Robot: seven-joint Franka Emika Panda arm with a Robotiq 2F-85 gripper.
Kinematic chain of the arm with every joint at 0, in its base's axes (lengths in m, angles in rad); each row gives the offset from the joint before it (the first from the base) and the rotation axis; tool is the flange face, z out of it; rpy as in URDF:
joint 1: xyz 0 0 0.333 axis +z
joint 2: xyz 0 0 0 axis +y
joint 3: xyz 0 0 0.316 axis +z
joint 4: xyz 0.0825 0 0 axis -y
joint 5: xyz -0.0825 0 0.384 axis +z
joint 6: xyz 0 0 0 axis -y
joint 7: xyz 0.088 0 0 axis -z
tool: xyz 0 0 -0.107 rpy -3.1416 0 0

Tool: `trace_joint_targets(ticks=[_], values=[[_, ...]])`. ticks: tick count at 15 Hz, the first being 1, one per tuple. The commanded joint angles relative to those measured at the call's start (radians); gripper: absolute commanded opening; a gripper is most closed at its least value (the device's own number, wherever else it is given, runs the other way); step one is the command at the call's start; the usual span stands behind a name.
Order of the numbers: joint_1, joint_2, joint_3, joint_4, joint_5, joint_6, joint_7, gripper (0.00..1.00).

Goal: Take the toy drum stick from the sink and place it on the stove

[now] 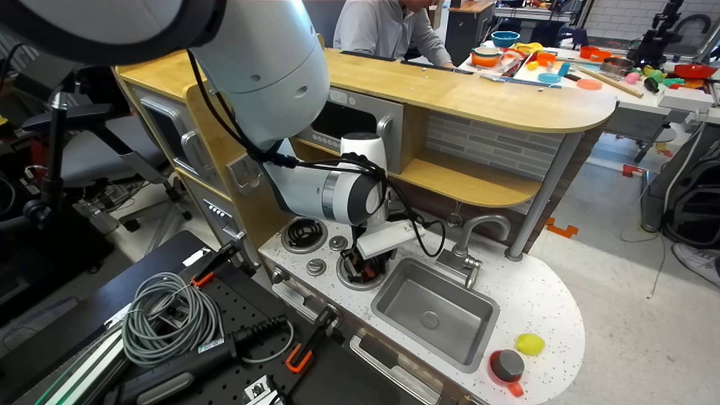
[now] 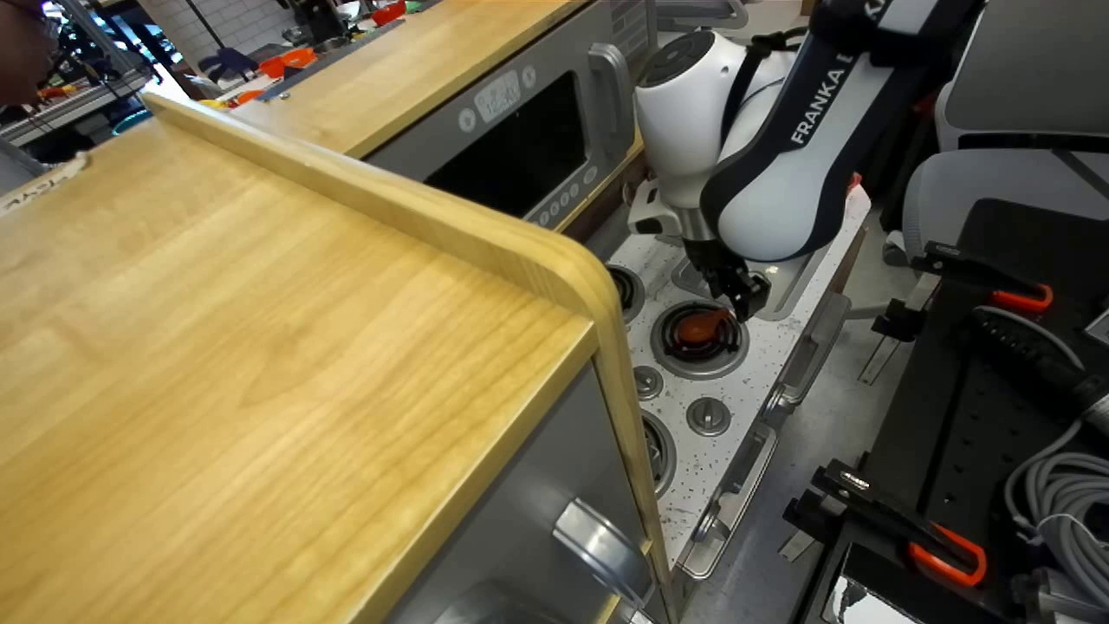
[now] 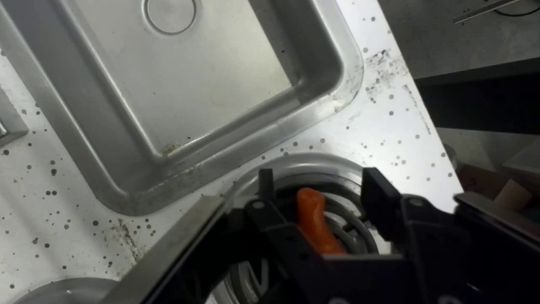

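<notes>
The orange-brown toy drum stick [image 2: 700,329] lies on the coil of a stove burner [image 2: 702,373], its narrow end toward the gripper. In the wrist view the drum stick [image 3: 314,219] shows between the two fingers, with space on both sides; its thick end is hidden by the gripper body. My gripper [image 3: 319,183] is open over the burner, and it also shows in an exterior view [image 2: 743,299]. In an exterior view the drum stick [image 1: 368,274] is partly covered by the gripper. The grey sink [image 1: 430,320] beside the burner holds nothing visible.
A faucet [image 1: 467,247] stands behind the sink. A yellow lemon [image 1: 530,343] and a red cup [image 1: 514,388] with a grey piece in it are at the counter's rounded end. A microwave panel [image 2: 537,143] and wooden shelf [image 1: 472,180] rise behind the stove.
</notes>
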Motion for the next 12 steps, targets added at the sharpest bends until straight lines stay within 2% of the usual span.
trace_joint_targets(ticks=[1, 2, 3, 5, 6, 12], values=[[-0.017, -0.046, 0.014, -0.058, 0.025, 0.036, 0.025, 0.88], [-0.023, -0.047, 0.019, -0.060, 0.035, 0.042, 0.037, 0.96], [-0.029, -0.047, 0.024, -0.064, 0.050, 0.050, 0.061, 0.99], [-0.039, -0.048, 0.033, -0.072, 0.086, 0.053, 0.103, 1.00], [-0.079, -0.117, 0.020, -0.151, 0.093, 0.045, 0.093, 1.00], [-0.221, -0.338, 0.024, -0.369, 0.230, 0.067, 0.157, 1.00]])
